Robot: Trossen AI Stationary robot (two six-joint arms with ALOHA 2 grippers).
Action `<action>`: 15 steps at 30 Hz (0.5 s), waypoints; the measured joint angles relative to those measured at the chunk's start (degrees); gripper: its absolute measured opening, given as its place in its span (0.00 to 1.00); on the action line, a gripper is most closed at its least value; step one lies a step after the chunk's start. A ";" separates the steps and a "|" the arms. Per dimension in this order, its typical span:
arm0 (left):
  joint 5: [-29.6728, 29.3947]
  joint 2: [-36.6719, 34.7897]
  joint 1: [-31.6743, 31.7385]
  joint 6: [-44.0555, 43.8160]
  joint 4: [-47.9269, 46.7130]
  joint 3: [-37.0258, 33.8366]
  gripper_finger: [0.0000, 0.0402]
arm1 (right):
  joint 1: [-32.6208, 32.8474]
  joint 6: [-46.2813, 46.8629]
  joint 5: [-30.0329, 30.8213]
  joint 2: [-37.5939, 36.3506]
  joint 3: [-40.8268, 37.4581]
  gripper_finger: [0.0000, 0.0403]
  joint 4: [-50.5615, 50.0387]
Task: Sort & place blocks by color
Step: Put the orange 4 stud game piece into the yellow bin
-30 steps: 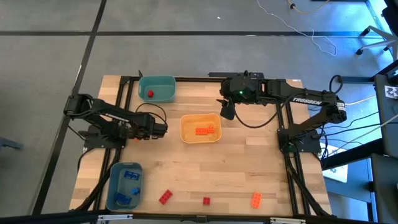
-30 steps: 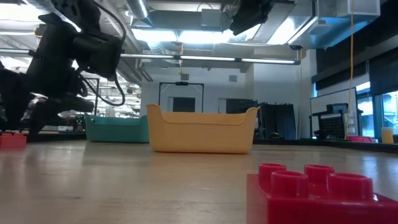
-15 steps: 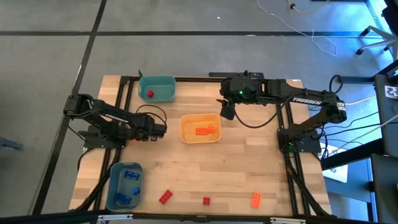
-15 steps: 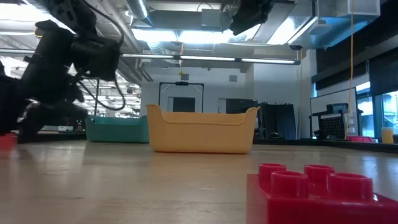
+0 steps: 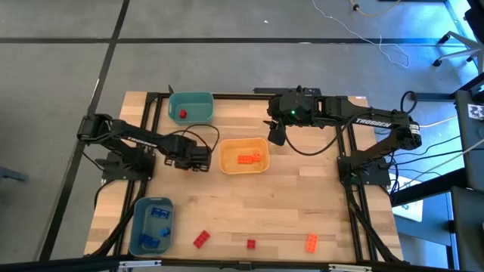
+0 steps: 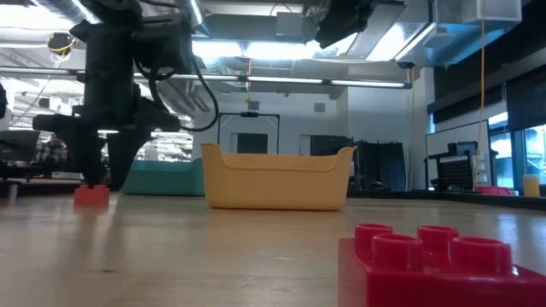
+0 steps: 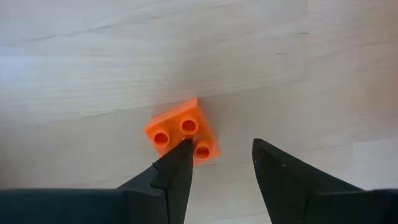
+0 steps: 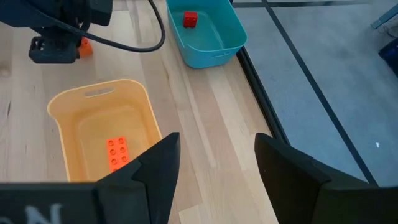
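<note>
A small orange block (image 7: 182, 132) lies flat on the table just left of the yellow bin (image 5: 227, 168); it also shows in the low view (image 6: 91, 195). My left gripper (image 7: 219, 155) points down over it, open, with one fingertip (image 7: 180, 152) over the block's edge and the other beside it on bare wood. My right gripper (image 8: 214, 162) hangs open high above the table's far side. One red block (image 5: 182, 114) lies in the teal bin, orange blocks (image 5: 248, 159) in the yellow bin, and blue blocks (image 5: 155, 225) in the blue bin. My left gripper comes at the orange block from above, and one fingertip (image 6: 91, 182) stands at the block's top edge (image 7: 198, 150). I cannot tell whether it touches. The block is not between the fingers and rests flat on the table.
Two red blocks (image 5: 201, 239) (image 5: 251, 244) and an orange one (image 5: 311, 242) lie loose near the table's near edge; one red block fills the low view's foreground (image 6: 435, 264). The teal bin (image 5: 204, 119) stands at the far left and the blue bin (image 5: 138, 240) at the near left.
My left gripper has gone toward the table's right, toward the yellow bin, and has tipped from slanting to pointing straight down, its fingers staying open. The orange block under it now lies farther right on the table than before.
</note>
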 joint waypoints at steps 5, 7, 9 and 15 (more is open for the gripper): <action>1.32 0.09 0.02 7.97 -1.35 2.61 0.40 | 0.02 -0.03 0.00 0.00 0.00 0.52 0.01; 0.99 -0.91 -0.01 14.77 -3.21 5.56 0.40 | 0.02 -0.04 0.00 0.00 0.00 0.52 0.02; -0.56 -1.62 -0.12 22.14 -6.58 8.87 0.40 | 0.02 0.07 0.00 0.00 0.00 0.52 0.00; -1.28 -1.33 1.53 45.68 -17.10 13.09 0.40 | 0.02 0.03 -0.02 0.00 0.00 0.52 -0.34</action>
